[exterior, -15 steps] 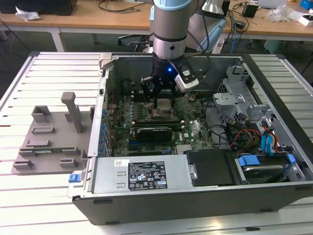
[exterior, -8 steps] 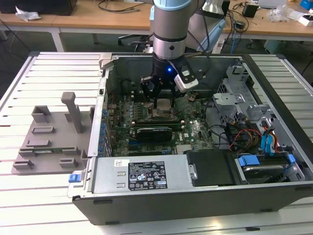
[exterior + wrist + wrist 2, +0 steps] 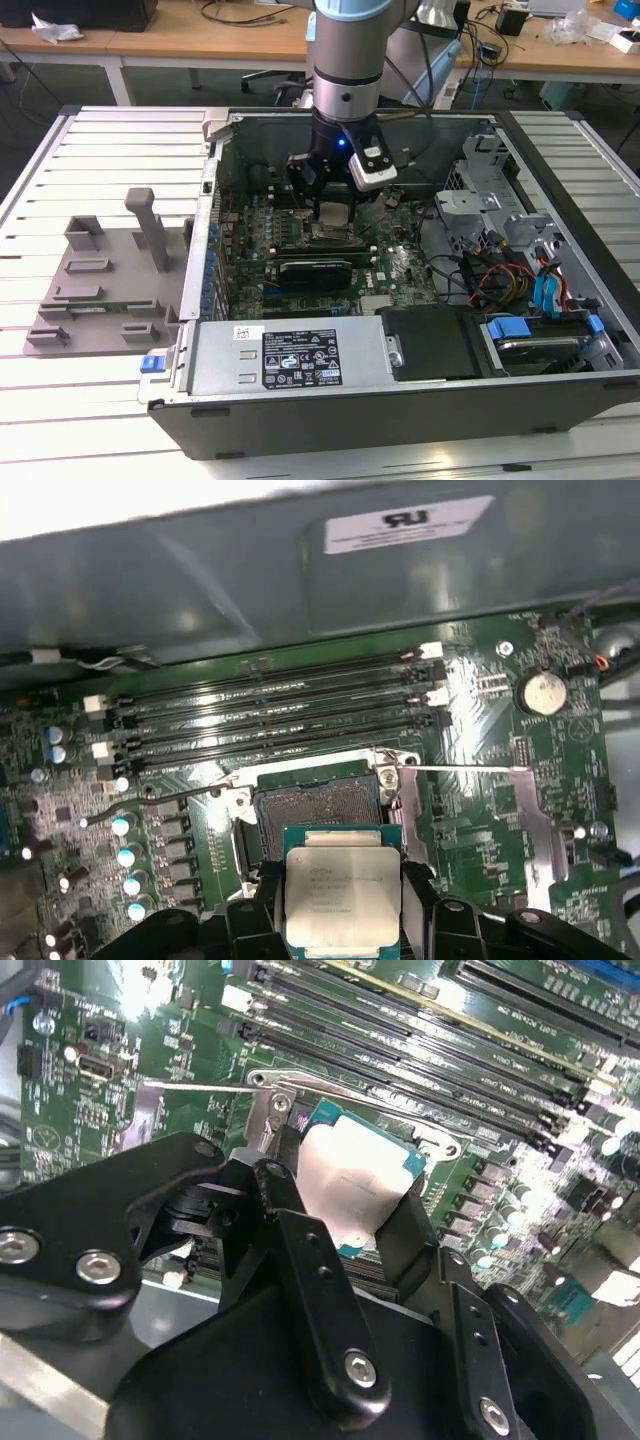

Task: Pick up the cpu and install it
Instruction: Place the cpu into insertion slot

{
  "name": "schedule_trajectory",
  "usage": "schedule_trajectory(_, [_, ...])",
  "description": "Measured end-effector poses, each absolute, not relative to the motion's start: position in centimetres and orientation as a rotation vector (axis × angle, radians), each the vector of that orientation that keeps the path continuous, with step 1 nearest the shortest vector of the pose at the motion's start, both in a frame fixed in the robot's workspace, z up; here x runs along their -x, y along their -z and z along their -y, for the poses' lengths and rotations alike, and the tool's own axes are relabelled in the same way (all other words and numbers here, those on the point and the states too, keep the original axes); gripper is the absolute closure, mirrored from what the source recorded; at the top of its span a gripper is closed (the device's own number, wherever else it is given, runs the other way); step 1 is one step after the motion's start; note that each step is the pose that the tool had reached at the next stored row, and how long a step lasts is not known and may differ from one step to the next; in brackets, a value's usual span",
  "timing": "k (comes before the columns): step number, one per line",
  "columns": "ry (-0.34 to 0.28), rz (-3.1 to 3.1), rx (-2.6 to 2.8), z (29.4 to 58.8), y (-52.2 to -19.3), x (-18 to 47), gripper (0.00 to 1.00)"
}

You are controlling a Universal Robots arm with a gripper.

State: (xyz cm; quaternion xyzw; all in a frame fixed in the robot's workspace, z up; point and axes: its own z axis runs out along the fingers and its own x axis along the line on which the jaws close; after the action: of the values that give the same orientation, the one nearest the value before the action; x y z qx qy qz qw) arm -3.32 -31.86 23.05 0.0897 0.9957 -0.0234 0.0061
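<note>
My gripper (image 3: pixel 335 212) hangs inside the open computer case (image 3: pixel 560 190), shut on the cpu (image 3: pixel 333 210). In both wrist views the cpu (image 3: pixel 343 895) (image 3: pixel 350 1175) is a flat square chip with a silver-grey top and a thin green rim, held by its two side edges between the black fingers (image 3: pixel 420 905) (image 3: pixel 290 1225). It hovers level, just above and slightly off the open socket (image 3: pixel 315 810), whose dark pin field is exposed. The socket's metal load plate (image 3: pixel 525 815) and thin lever (image 3: pixel 460 771) are swung open to one side.
Several long memory slots (image 3: pixel 270 715) run beside the socket, with the case wall (image 3: pixel 200 590) beyond them. A long black card (image 3: pixel 315 272) lies close to the socket. A grey fixture (image 3: pixel 100 280) sits at the exterior view's left; drive bays and cables (image 3: pixel 520 280) at its right.
</note>
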Motion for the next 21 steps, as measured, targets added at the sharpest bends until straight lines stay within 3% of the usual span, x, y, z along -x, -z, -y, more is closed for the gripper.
schedule_trajectory(21, [0.103,-3.026,-0.817,31.86,-22.96,3.32,0.45])
